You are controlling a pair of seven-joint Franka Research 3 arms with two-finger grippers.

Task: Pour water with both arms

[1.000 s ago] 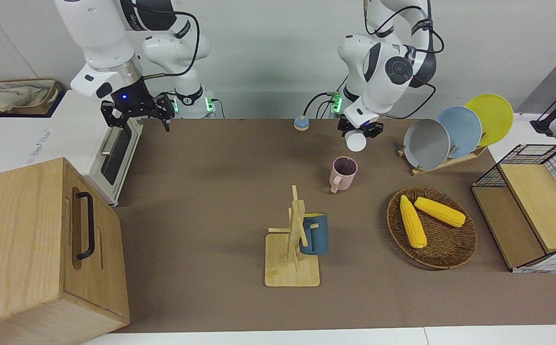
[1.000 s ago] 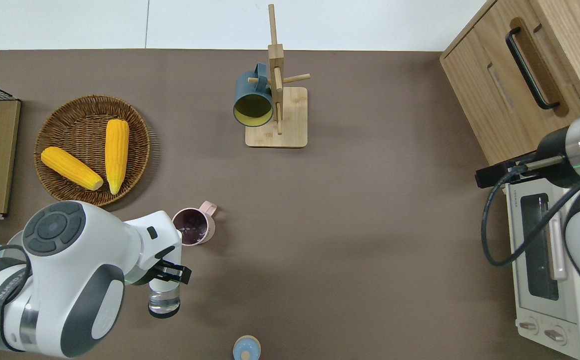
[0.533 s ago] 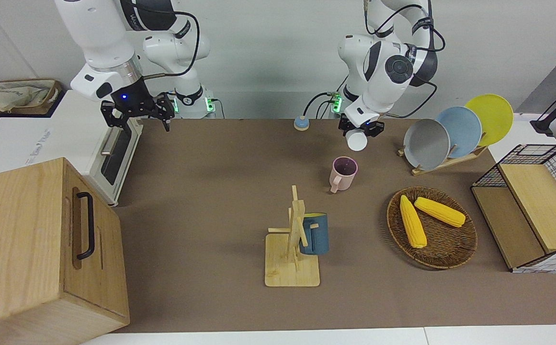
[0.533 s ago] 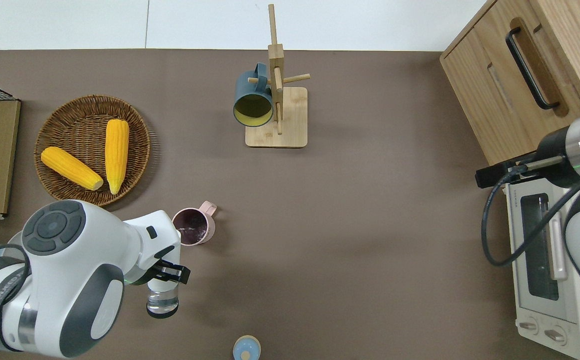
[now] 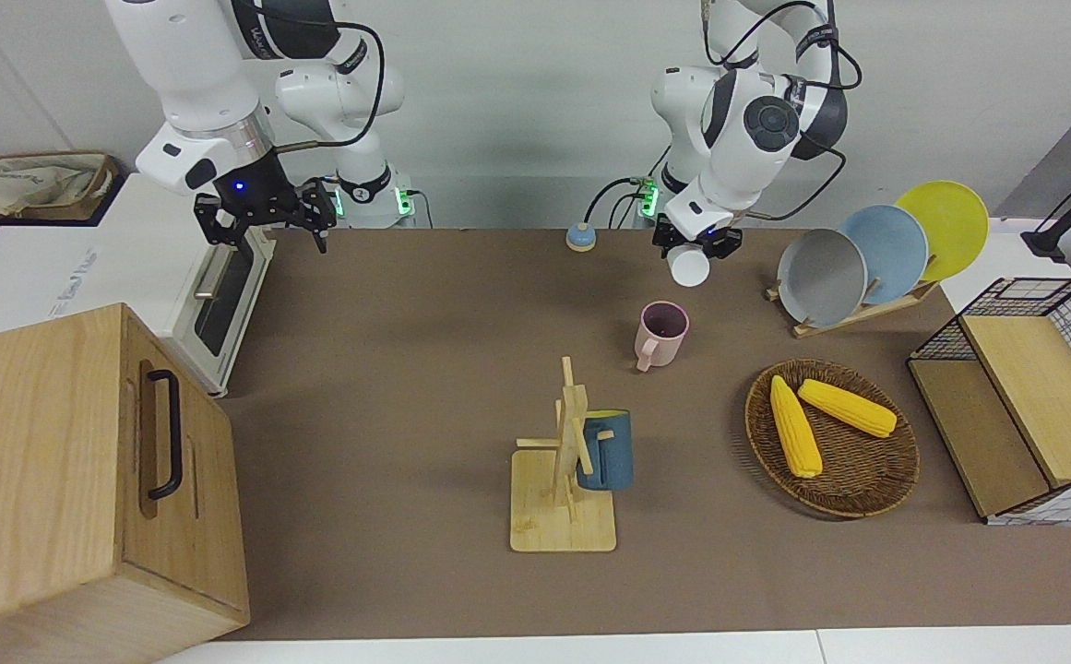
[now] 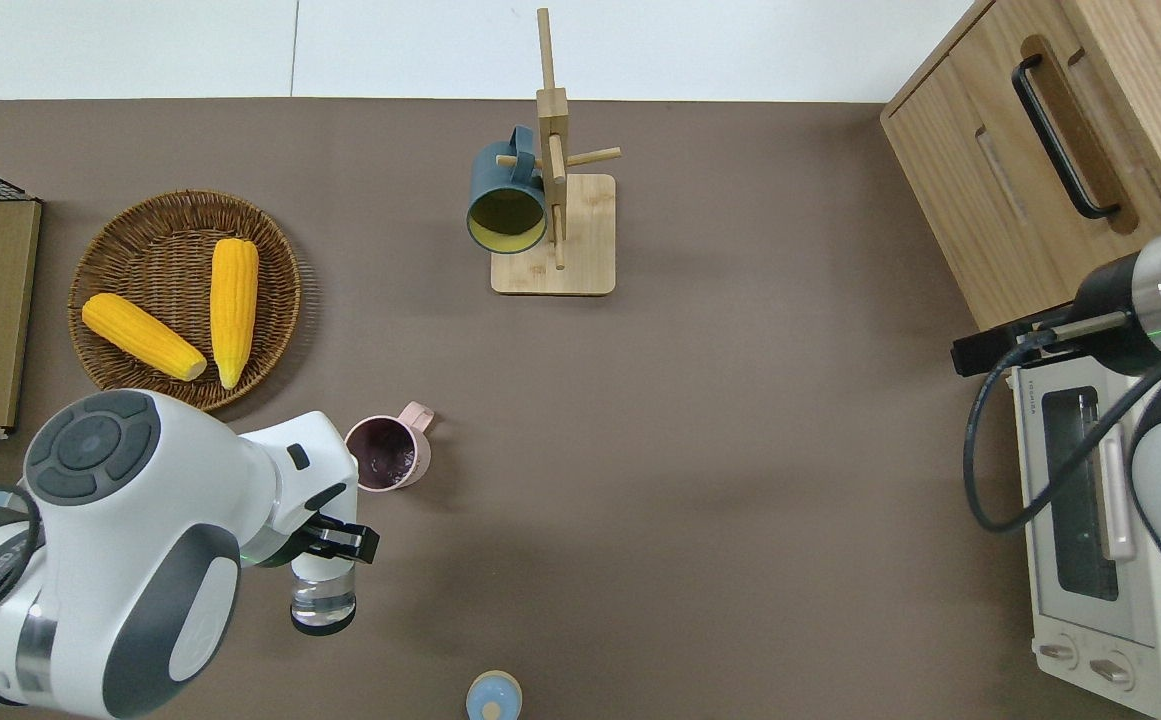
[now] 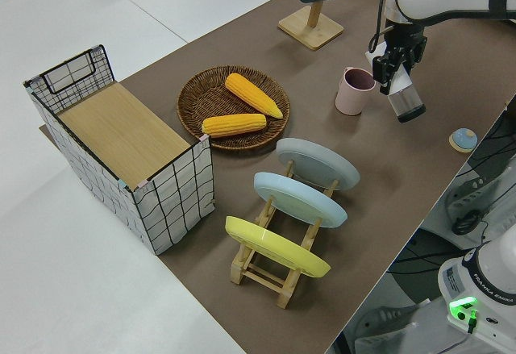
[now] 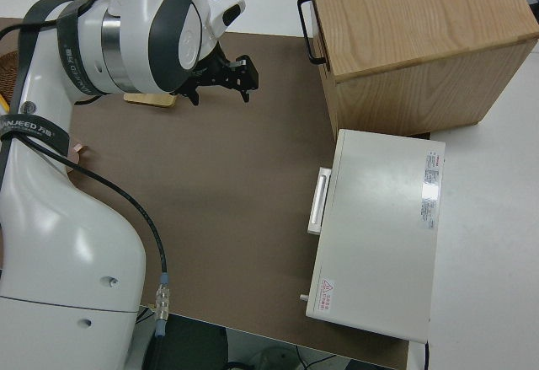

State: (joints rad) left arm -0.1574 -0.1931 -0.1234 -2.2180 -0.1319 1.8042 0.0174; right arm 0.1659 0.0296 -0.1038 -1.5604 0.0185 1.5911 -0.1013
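Observation:
My left gripper (image 6: 336, 541) is shut on a clear bottle (image 6: 323, 596) and holds it up, tilted, over the mat between the pink mug (image 6: 388, 455) and the blue cap (image 6: 493, 697). In the front view the left gripper (image 5: 697, 242) holds the bottle (image 5: 688, 266) above the table, apart from the mug (image 5: 662, 334). In the left side view the bottle (image 7: 405, 101) hangs below the gripper (image 7: 396, 64), beside the mug (image 7: 354, 91). The mug's inside looks dark. My right arm is parked, its gripper (image 5: 264, 221) open and empty.
A wicker basket (image 6: 116, 246) holds two corn cobs. A wooden mug tree (image 6: 554, 190) carries a dark blue mug (image 6: 504, 207). A plate rack (image 5: 876, 254), a wire crate (image 5: 1033, 387), a toaster oven (image 6: 1100, 540) and a wooden cabinet (image 5: 65, 470) stand at the table's ends.
My left arm has shifted a little; the bottle has drifted slightly away from the pink mug. The right arm has not moved.

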